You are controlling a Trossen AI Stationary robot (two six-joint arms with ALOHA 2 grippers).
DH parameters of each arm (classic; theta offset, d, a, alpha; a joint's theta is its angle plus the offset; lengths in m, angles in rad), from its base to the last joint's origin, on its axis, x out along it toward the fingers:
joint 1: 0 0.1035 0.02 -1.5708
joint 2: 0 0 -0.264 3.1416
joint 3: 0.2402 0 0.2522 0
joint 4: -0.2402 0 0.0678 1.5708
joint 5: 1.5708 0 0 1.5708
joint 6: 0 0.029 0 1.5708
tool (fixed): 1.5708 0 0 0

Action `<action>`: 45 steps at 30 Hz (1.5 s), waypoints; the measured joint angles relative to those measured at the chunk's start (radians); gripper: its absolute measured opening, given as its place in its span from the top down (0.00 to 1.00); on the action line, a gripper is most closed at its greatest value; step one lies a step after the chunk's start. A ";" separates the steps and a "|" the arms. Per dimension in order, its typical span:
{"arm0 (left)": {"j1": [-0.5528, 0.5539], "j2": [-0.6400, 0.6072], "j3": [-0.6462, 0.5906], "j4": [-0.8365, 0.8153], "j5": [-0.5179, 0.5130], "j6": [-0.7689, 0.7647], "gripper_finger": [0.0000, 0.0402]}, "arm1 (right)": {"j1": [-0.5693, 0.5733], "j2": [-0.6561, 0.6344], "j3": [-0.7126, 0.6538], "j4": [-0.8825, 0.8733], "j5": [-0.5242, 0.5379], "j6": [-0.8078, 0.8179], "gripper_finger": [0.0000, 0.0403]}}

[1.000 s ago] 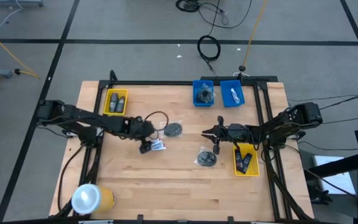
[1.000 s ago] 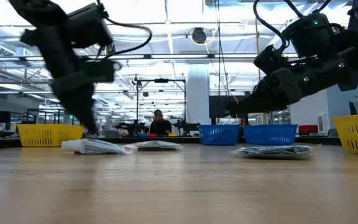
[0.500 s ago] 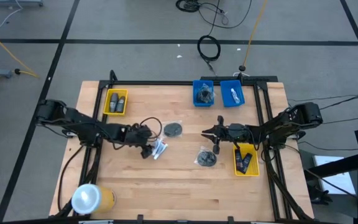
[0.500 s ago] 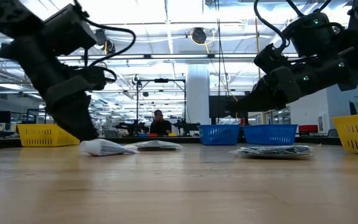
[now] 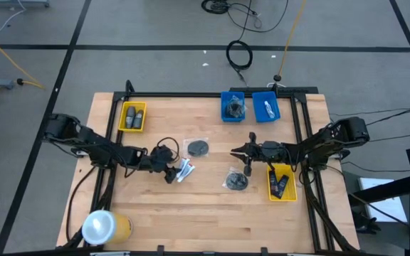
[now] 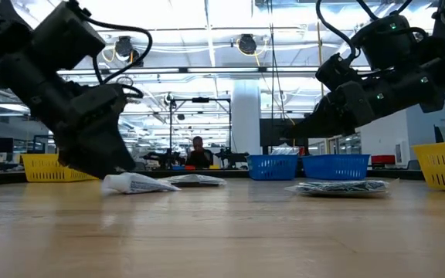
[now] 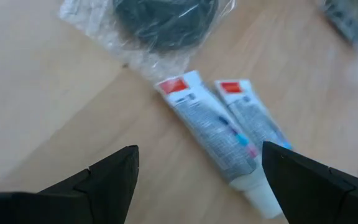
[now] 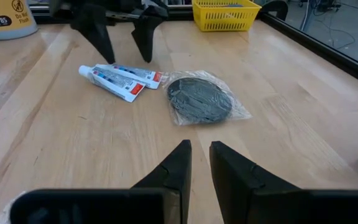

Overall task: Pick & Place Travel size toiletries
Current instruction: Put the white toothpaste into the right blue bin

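Left tool [image 5: 171,171] gapes wide just beside two white printed tubes [image 7: 225,127] on the wooden worktop [image 5: 191,213], evidently lining up a pinch. Right tool [image 5: 242,153] waits, narrowly parted.

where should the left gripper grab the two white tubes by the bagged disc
Across the middle of their bodies, coming straight down. The white tubes lie flat, side by side and touching, so the open left gripper could probably straddle both by their long outer sides. The capped ends are narrower, and the bagged disc crowds the crimped ends.
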 joint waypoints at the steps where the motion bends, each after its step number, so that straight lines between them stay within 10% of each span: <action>1: -0.008 0.019 0.005 0.014 -0.009 -0.020 0.17 | 0.000 0.000 0.000 0.000 0.000 0.000 0.86; 22: -0.024 0.173 0.010 0.104 -0.008 -0.024 0.70 | 0.000 0.000 0.000 0.003 0.000 0.000 0.86; 45: -0.025 0.179 0.273 -0.413 -0.053 0.241 0.75 | 0.000 0.000 0.000 0.003 -0.004 0.001 0.86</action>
